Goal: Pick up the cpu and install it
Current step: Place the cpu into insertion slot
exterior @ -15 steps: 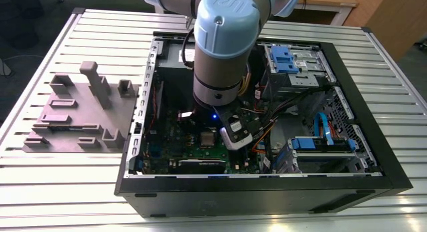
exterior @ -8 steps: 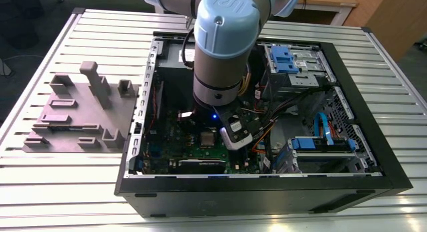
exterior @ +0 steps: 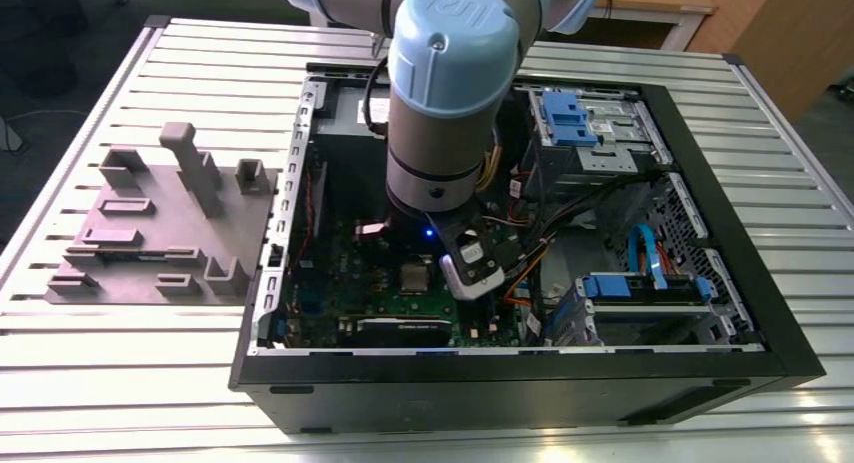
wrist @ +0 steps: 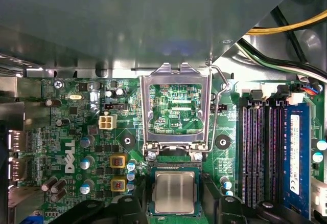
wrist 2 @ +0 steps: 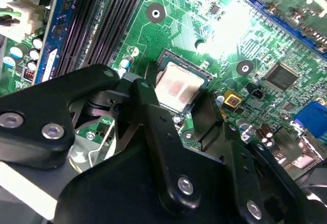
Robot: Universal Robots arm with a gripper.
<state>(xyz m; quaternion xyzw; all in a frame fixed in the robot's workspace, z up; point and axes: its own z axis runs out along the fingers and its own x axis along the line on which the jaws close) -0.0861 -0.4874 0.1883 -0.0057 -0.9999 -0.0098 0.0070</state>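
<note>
Black fingers (wrist 2: pixel 148 116) of the gripper (wrist 2: pixel 176 97) stand spread on either side of the cpu (wrist: pixel 174 192), just beside it. It lies flat in its socket on the green board (wrist: pixel 71 132), next to the raised metal clamp frame (wrist: pixel 173 73), inside the computer case (exterior: pixel 534 383) at mid-frame in the exterior view.

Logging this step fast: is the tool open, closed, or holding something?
Tool: cannot be told; it straddles the cpu, which lies in its socket.

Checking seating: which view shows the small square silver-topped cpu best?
The first wrist view: the small square silver-topped cpu appears face-on, with all four edges visible. The second wrist view shows it at a slant; the exterior view shows at most a tiny pale patch.
</note>
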